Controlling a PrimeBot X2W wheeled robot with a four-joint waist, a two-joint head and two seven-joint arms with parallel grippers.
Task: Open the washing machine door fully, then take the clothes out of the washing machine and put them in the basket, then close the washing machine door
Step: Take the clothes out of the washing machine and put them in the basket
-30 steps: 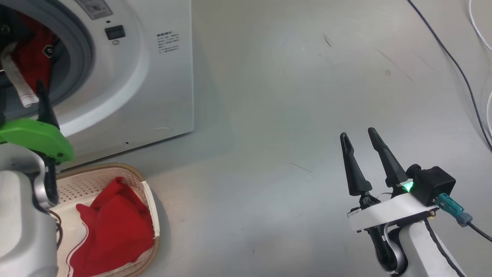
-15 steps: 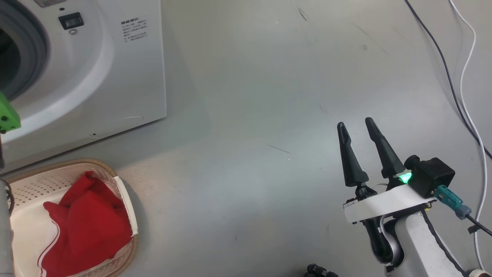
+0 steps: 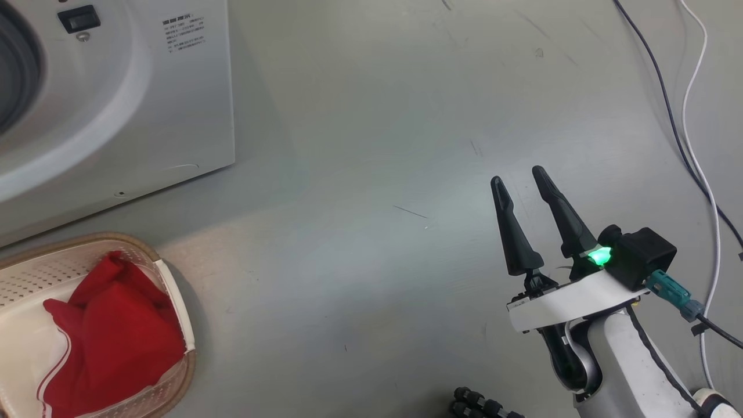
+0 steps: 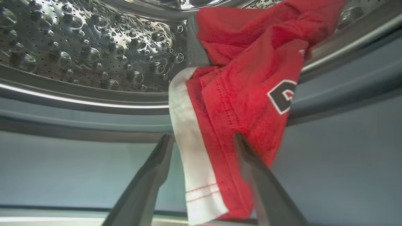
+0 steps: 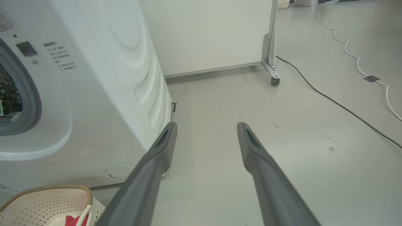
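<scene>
A red garment (image 4: 248, 94) with a broad white trim band (image 4: 188, 141) and a dark, white-edged logo (image 4: 282, 97) hangs out of the washing machine (image 3: 145, 116). It is draped over the lip of the perforated steel drum (image 4: 78, 47) and down across the grey rubber seal (image 4: 62, 125). The left hand (image 4: 202, 136) is at the mouth of the drum. Its two dark fingers are spread wide, one on either side of the dangling cloth, and are not clenched on it. Whether the nearer finger brushes the fabric cannot be told.

On the floor (image 3: 377, 145) just in front of the machine stands the basket (image 3: 46, 273), cream and perforated with a brown rim. A second red garment (image 3: 110, 337) with white piping lies crumpled inside it.

Well to the right, the right hand (image 3: 518, 176) hovers above bare grey floor. It is released and empty, with its fingers apart and pointing away from the robot, and a green light (image 3: 598, 255) glows at its base. A dark cable and a white cable (image 3: 691, 110) trail along the floor beyond it.
</scene>
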